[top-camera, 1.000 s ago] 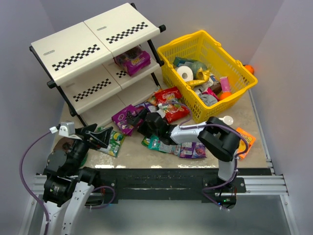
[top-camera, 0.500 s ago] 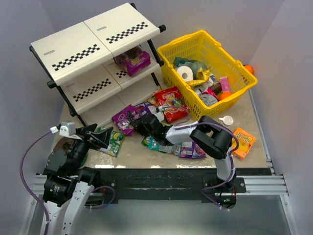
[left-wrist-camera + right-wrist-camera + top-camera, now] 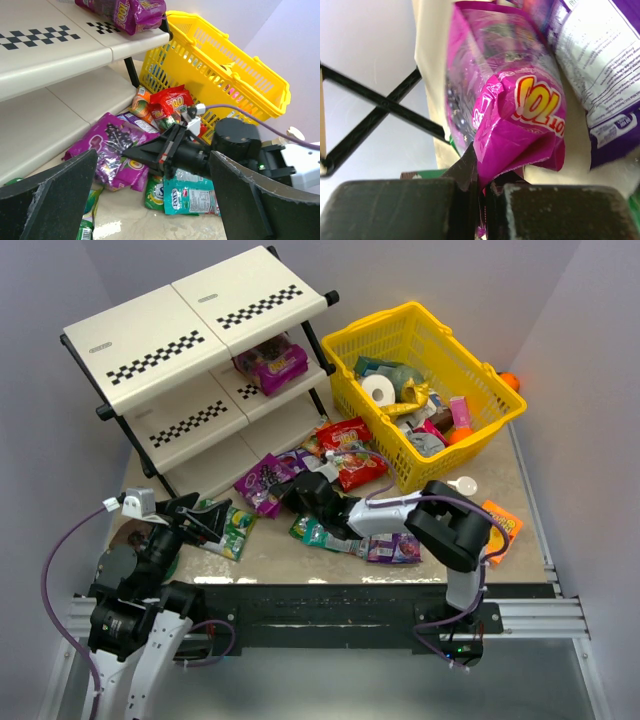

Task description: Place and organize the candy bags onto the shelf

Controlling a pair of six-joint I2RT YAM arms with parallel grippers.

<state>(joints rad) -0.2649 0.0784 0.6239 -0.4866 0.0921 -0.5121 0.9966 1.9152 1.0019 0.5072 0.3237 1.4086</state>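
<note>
We see one purple bag [image 3: 272,362] on the shelf's [image 3: 170,335] middle tier; a crumpled magenta bag [image 3: 262,480] lies at its foot, a red bag [image 3: 345,434] nearby.

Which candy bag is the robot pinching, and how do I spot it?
Find the big cream shelf, then look at the table in front of its lowest tier, left of the yellow basket. The magenta bag is there, one corner pinched in the right arm's fingers. Its neighbours are darker purple or red, and none of them is held.
</note>
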